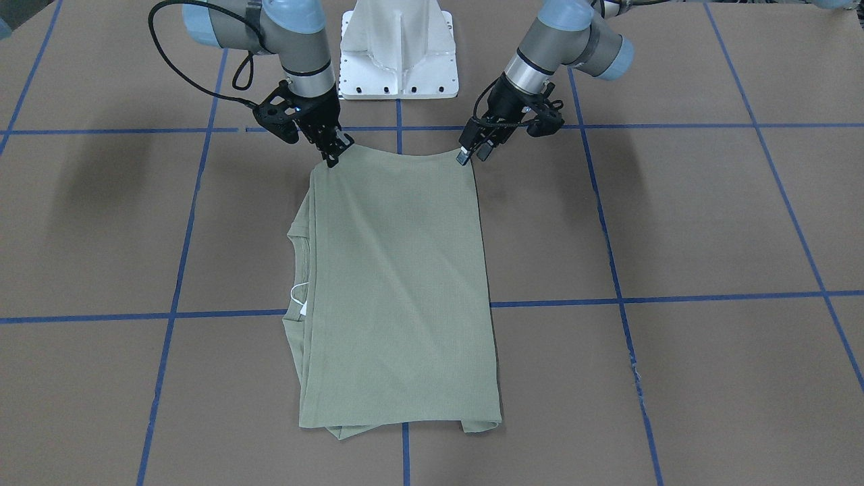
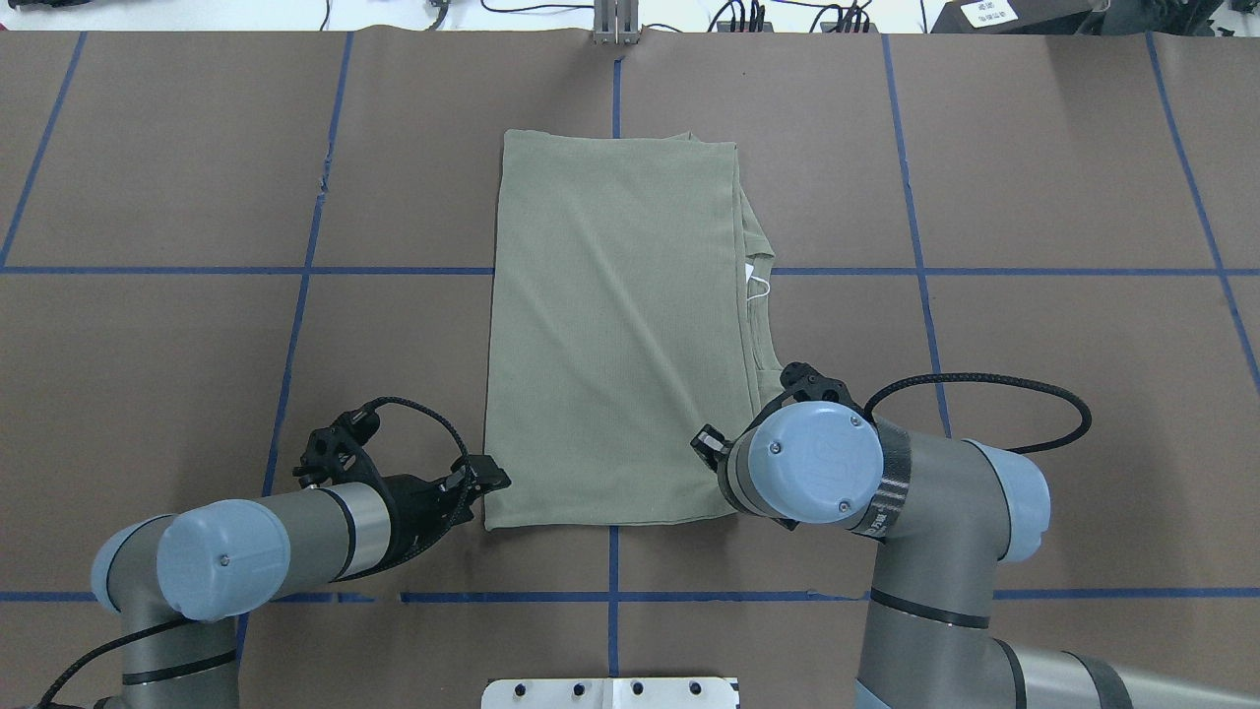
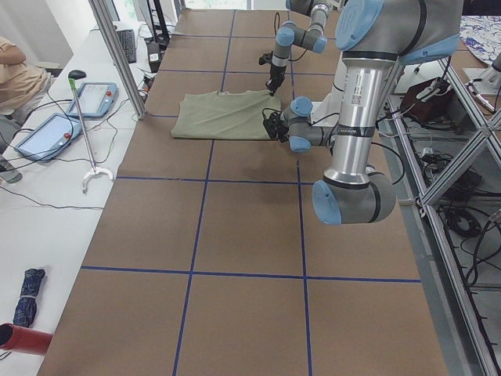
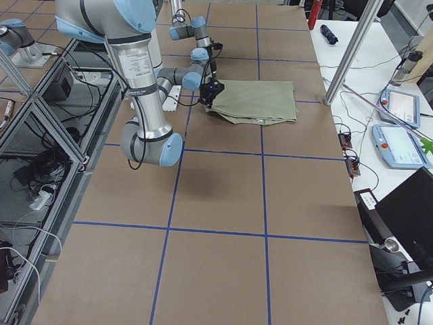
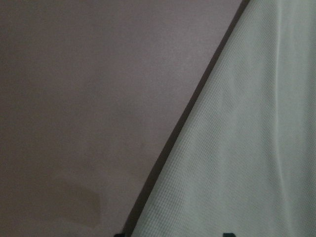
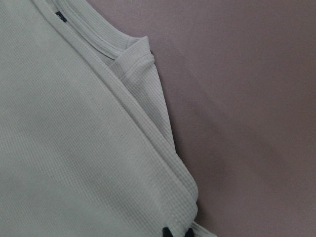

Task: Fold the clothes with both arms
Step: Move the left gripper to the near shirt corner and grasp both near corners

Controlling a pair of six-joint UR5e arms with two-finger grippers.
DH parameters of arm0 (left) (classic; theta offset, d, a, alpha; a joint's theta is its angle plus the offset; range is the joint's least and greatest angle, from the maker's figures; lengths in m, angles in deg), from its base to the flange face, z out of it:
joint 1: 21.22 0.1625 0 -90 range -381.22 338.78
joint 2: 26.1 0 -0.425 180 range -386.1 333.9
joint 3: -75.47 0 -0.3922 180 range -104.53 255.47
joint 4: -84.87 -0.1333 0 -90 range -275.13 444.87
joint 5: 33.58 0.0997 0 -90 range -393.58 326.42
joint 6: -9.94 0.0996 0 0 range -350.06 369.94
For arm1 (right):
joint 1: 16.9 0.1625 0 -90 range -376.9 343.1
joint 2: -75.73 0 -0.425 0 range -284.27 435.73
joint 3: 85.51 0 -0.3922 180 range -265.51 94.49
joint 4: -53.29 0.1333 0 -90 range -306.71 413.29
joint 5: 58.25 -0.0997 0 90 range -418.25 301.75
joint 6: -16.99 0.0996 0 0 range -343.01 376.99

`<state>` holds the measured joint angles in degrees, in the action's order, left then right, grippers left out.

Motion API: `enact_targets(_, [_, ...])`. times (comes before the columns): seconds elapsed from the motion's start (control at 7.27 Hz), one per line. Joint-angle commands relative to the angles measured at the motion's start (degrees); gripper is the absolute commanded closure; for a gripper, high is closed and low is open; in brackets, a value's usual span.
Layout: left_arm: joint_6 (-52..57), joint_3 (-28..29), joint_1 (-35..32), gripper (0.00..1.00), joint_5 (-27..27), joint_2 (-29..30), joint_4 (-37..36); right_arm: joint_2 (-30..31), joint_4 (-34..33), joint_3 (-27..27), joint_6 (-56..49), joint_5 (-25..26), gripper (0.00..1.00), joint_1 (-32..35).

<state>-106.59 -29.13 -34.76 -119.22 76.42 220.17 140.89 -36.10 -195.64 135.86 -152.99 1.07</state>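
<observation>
The sage-green shirt [image 1: 398,290] [image 2: 610,325] lies folded in a long rectangle on the brown table. Its collar and white hang tag [image 1: 300,297] [image 2: 756,281] peek out along one long side. My left gripper [image 1: 472,154] [image 2: 489,480] sits at the shirt's corner nearest the robot. In the left wrist view its tips [image 5: 173,234] stand wide apart over the cloth edge [image 5: 237,148], open. My right gripper [image 1: 334,154] is at the other near corner. Its tips [image 6: 177,232] are close together, pinching the layered corner [image 6: 74,148]. In the overhead view the right wrist hides it.
The white pedestal base [image 1: 399,54] [image 2: 610,692] stands just behind the shirt's near edge. Blue tape lines cross the brown table. Tablets [image 3: 43,133] [image 4: 399,145] and cables lie on the white side benches. A metal post [image 3: 117,55] stands nearby.
</observation>
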Motion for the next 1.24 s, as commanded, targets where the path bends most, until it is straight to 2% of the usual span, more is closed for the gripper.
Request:
enact_targets(0.0, [-0.19, 0.71, 1.16, 0.4, 0.03, -0.04, -0.04, 0.06, 0.0, 0.0, -0.03, 0.0, 1.0, 0.05])
enact_targets(0.14, [-0.19, 0.8, 1.24, 0.44, 0.03, 0.05, -0.04, 0.06, 0.0, 0.0, -0.12, 0.0, 1.0, 0.05])
enact_targets(0.28, [-0.1, 0.8, 1.16, 0.58, 0.03, 0.14, -0.04, 0.06, 0.0, 0.0, -0.12, -0.09, 1.0, 0.05])
enact_targets(0.55, [-0.1, 0.8, 1.51, 0.81, -0.06, 0.14, -0.04, 0.06, 0.0, 0.0, -0.12, -0.09, 1.0, 0.05])
enact_targets(0.69, [-0.1, 0.8, 1.51, 1.0, -0.06, 0.05, -0.04, 0.14, 0.0, 0.0, -0.12, -0.35, 1.0, 0.05])
enact_targets(1.1, [-0.1, -0.07, 2.12, 1.0, -0.06, 0.49, -0.04, 0.14, 0.0, 0.0, -0.03, -0.35, 1.0, -0.04])
